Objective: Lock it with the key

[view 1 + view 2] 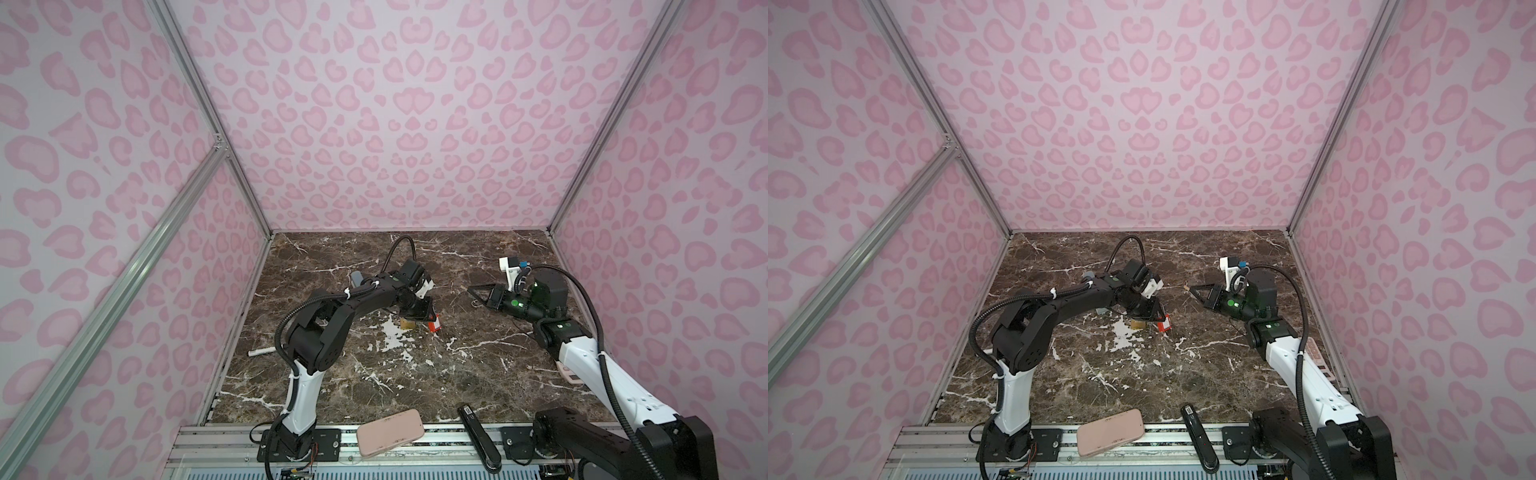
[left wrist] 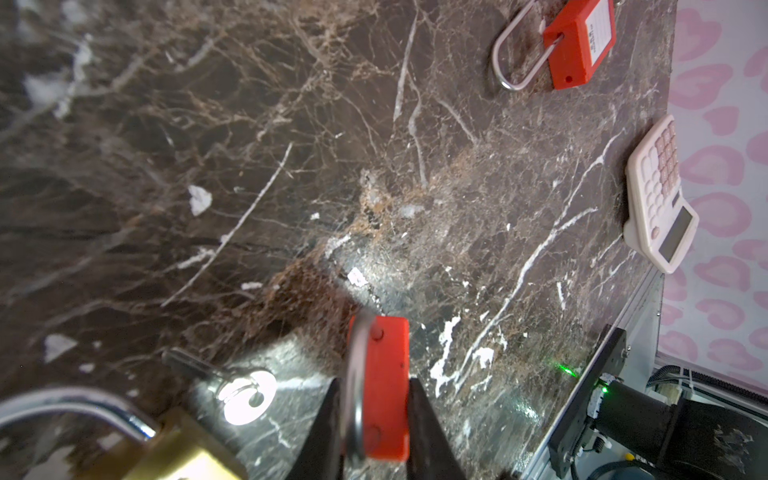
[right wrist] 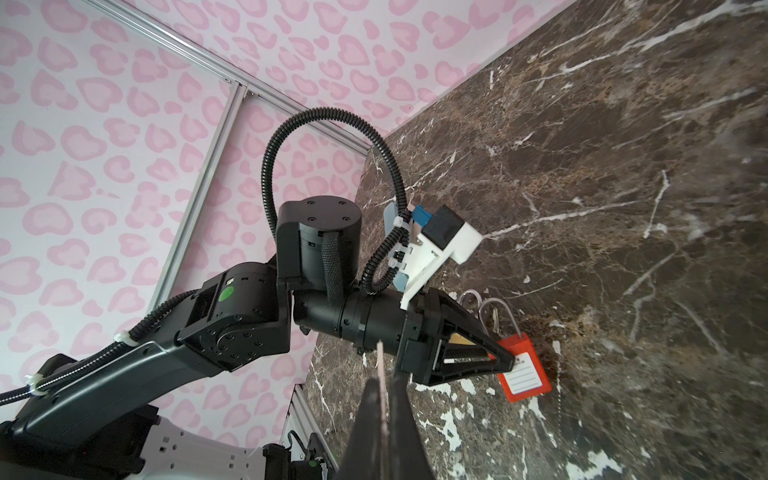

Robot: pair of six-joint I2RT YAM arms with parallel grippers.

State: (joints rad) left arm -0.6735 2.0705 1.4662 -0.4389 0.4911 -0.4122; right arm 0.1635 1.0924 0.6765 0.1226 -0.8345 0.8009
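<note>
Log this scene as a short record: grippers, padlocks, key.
left gripper: shut on held red plastic padlock
right gripper: shut on thin pale strip, identity unclear
brass padlock: on dark marble table, silver key beside it
loose red plastic padlock: flat on table, apart from both grippers, shackle looks open

My left claw is black. Red padlock, gold padlock, cream calculator with pink keys. Table: brown marble, white veins. Walls: pale pink, darker pink blotches.
</note>
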